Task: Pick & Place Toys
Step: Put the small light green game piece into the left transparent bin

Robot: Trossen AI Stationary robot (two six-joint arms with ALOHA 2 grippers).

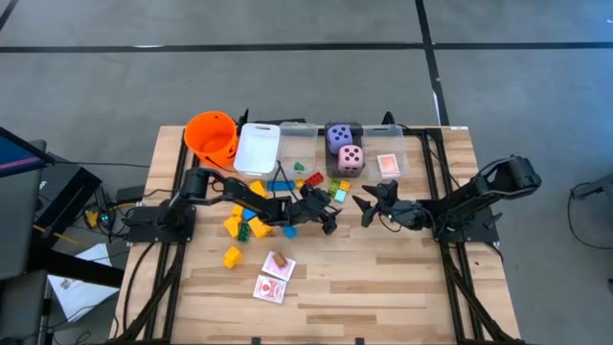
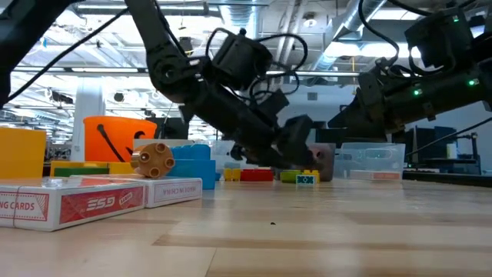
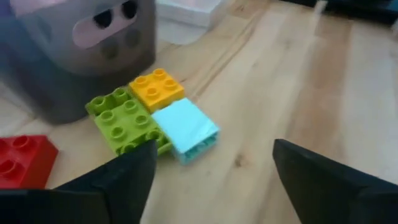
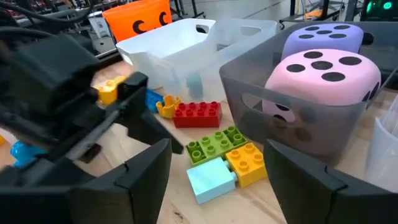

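Two card packs [image 2: 73,201] read "CARDS" and "ESG".

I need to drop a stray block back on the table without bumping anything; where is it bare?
The near right of the table, between the playing cards and the right edge, is bare wood. Crowded: the middle, where the left pincer and right pincer meet by the blocks, and the far row of bins.
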